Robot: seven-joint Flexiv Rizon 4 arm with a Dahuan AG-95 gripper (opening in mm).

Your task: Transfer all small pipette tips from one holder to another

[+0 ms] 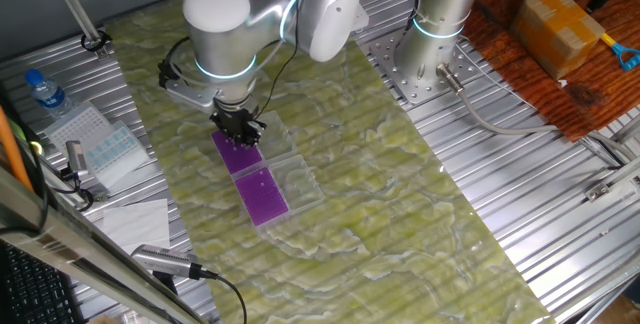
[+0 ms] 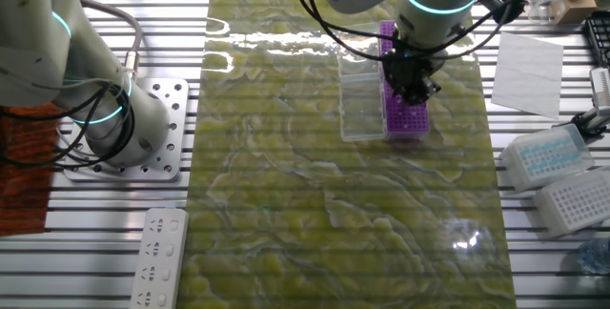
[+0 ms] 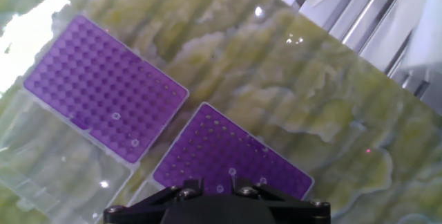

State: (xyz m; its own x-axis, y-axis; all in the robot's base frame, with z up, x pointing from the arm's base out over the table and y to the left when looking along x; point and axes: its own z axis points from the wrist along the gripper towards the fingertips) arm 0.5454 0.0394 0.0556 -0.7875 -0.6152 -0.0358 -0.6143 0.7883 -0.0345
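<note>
Two purple racks lie side by side on the green mat. In the hand view one rack (image 3: 103, 86) is at the upper left and the other rack (image 3: 231, 158) is just below the hand. A few small pipette tips show as pale rings: two on the upper-left rack (image 3: 116, 116) and three near the lower rack's near edge (image 3: 232, 172). My gripper (image 3: 217, 188) hangs low over the lower rack, jaws a little apart, with one pale tip (image 3: 219, 189) seen between them and nothing gripped. In the fixed views the gripper (image 1: 238, 124) (image 2: 412, 85) is over the racks (image 1: 262, 196) (image 2: 407, 116).
A clear plastic lid (image 1: 300, 179) lies beside the racks, also in the other fixed view (image 2: 362, 99). Spare tip boxes (image 2: 551, 152) and paper (image 2: 527, 61) sit off the mat. A second arm's base (image 1: 430, 54) stands at the mat's edge. A water bottle (image 1: 45, 92) stands at the left.
</note>
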